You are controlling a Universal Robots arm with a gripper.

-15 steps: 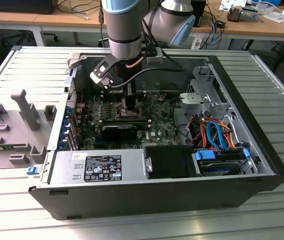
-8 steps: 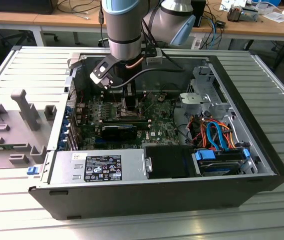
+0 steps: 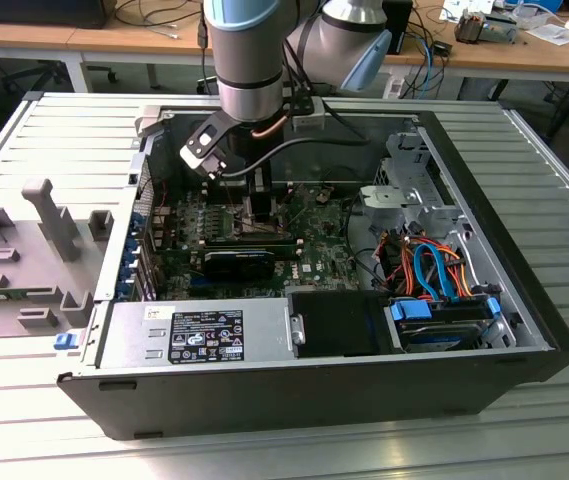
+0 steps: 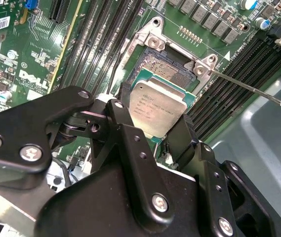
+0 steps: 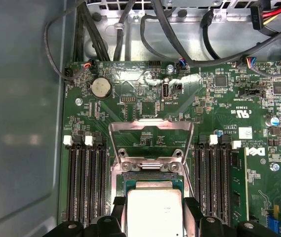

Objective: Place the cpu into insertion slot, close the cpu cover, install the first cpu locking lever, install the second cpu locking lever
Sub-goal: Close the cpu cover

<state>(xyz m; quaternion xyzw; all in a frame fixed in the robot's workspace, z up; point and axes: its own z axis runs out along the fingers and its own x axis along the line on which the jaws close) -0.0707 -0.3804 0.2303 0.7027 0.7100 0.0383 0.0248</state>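
Observation:
My gripper (image 4: pixel 155 121) is shut on the cpu (image 4: pixel 159 101), a flat square chip with a silver-grey top and a green edge. Black fingers (image 5: pixel 119 207) press on two opposite sides of the chip (image 5: pixel 154 210). It hangs close over the insertion slot (image 4: pixel 166 65), covering part of it; whether it touches I cannot tell. The socket's dark contact field (image 5: pixel 152 177) shows beyond the chip. The cpu cover (image 5: pixel 150 133), a thin silvery frame, stands raised open behind the socket. One thin locking lever (image 4: pixel 246 88) sticks out sideways, unlatched. In the exterior view the gripper (image 3: pixel 256 205) reaches down inside the computer case.
Black memory slots (image 5: pixel 83 177) flank the socket on both sides. Cables (image 5: pixel 175 39) run along the board's far edge. A drive cage with blue and orange cables (image 3: pixel 434 265) and a power supply (image 3: pixel 199 335) fill the case, whose walls (image 3: pixel 524 270) hem the arm in.

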